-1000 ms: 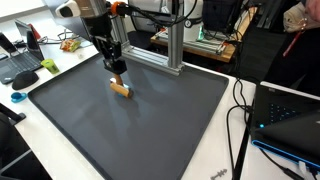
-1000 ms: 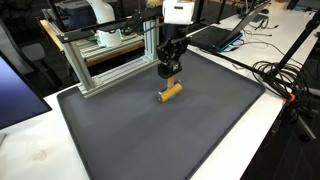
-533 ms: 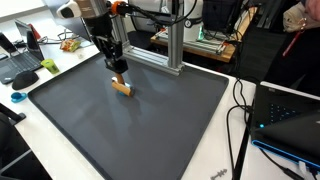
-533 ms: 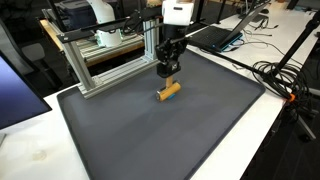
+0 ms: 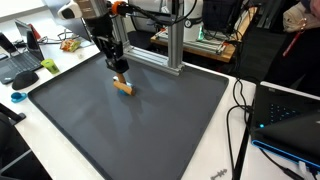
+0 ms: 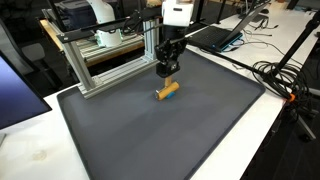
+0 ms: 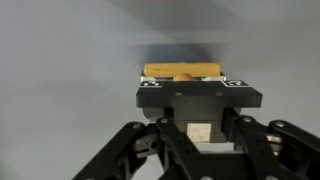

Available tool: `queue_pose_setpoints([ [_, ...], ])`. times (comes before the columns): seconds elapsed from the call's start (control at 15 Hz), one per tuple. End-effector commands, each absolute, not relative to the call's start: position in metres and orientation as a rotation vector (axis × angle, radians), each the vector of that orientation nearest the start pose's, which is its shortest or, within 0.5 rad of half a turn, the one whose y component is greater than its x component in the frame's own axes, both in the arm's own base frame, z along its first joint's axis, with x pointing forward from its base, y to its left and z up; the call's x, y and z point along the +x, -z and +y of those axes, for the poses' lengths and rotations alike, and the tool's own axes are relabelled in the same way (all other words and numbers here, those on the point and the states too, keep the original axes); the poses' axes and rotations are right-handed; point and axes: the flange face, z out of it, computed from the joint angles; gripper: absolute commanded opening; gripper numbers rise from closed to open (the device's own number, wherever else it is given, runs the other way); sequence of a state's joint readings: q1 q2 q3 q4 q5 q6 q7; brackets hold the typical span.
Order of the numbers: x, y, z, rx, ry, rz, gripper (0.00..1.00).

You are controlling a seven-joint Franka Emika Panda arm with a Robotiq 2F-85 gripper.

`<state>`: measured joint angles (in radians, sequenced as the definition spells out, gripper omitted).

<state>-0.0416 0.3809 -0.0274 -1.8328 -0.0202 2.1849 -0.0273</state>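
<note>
Orange block (image 5: 123, 87) hangs pinched in the gripper (image 5: 120, 76), low over the grey mat (image 5: 130, 130) near the frame (image 5: 174, 45): grasp apparently made, lift barely begun, set-down not yet done.

Mat (image 5: 140, 130) lies open near and right of the wooden block (image 5: 123, 88). Metal frame (image 5: 175, 50) bars the far side. Cables (image 5: 238, 105) and laptop (image 5: 290, 120) crowd the right edge.
</note>
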Motion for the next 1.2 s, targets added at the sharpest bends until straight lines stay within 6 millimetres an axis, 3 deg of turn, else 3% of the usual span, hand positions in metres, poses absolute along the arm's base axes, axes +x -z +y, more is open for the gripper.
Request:
queue_pose_setpoints([
  [0.0, 0.636, -0.305, -0.041, -3.142, 0.026, 0.029, 0.22],
  [0.53, 0.641, -0.305, -0.039, -3.133, 0.177, 0.02, 0.22],
  [1.13, 0.638, -0.292, -0.041, -3.153, 0.089, 0.025, 0.22],
])
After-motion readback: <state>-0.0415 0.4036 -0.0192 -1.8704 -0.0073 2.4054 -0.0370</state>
